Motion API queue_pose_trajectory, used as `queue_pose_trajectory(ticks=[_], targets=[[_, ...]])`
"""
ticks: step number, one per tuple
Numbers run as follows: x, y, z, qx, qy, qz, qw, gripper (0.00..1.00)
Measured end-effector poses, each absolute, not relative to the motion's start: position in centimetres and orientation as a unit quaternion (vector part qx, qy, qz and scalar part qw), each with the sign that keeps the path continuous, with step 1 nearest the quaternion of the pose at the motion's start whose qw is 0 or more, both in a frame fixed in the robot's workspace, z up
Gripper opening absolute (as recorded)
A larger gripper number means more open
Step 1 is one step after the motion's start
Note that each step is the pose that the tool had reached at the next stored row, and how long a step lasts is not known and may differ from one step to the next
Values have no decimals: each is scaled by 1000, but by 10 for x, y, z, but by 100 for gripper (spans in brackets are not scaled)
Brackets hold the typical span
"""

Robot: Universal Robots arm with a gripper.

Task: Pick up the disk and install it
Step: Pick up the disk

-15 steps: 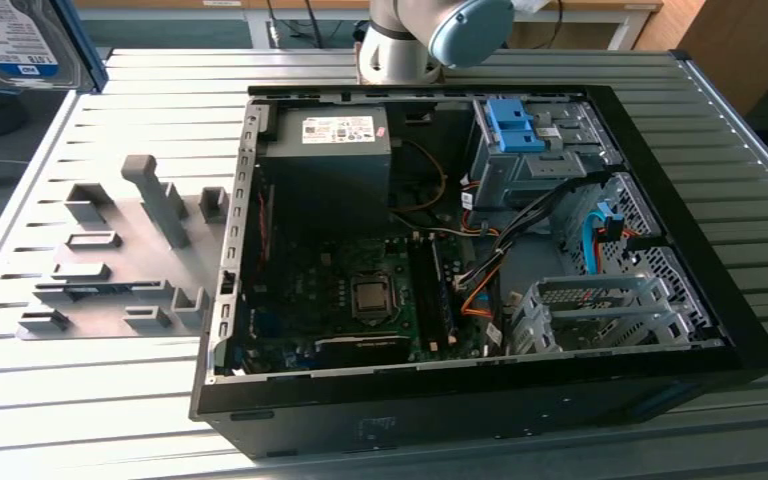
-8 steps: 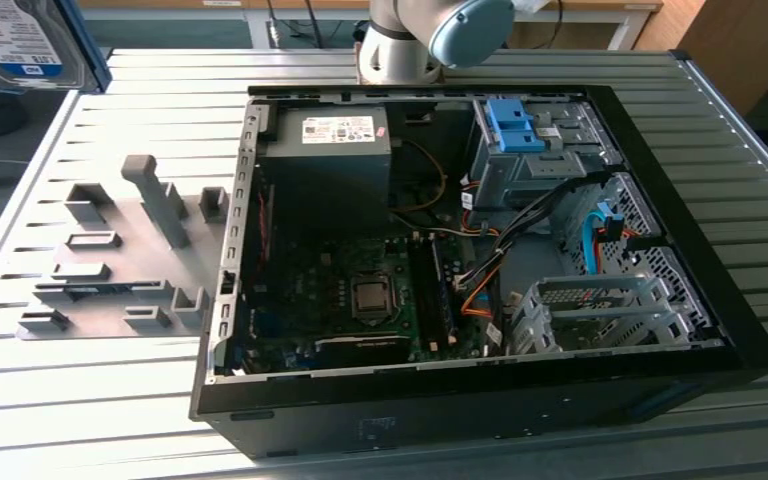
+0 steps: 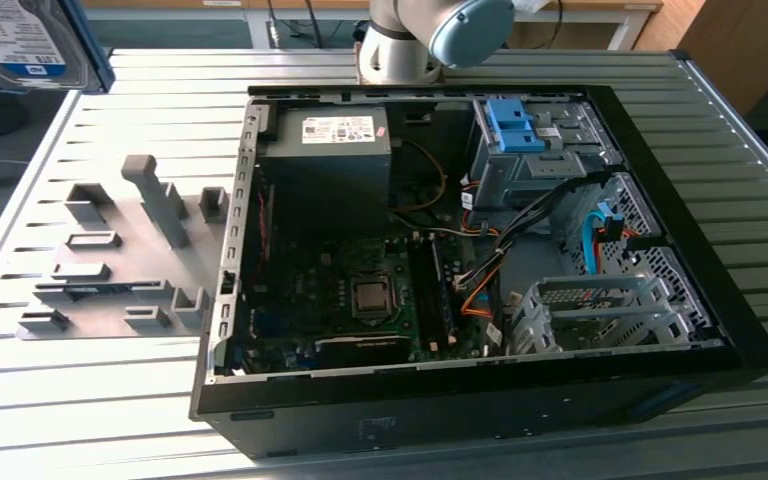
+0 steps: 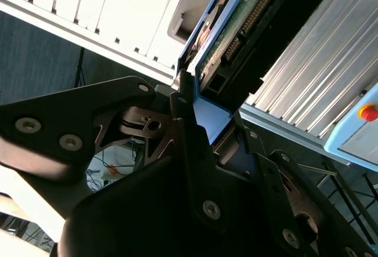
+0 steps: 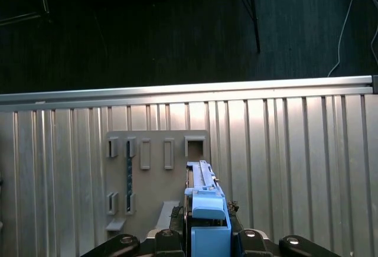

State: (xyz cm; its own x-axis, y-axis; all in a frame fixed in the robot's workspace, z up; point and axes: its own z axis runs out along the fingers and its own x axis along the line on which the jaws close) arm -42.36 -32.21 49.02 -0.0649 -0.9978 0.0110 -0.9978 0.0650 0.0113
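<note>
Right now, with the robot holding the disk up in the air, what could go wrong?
1. The end effector pinches the disk by one end, above the grey holder and the metal table. A slip might drop it.
2. Loose cables crowd the drive bays in the open computer case. The disk could snag on them.
</note>
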Motion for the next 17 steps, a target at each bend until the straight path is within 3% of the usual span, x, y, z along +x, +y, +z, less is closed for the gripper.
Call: queue_pose_trajectory(ticks=[17], targets=[[-419, -322, 490, 684, -730, 0, 8, 36]])
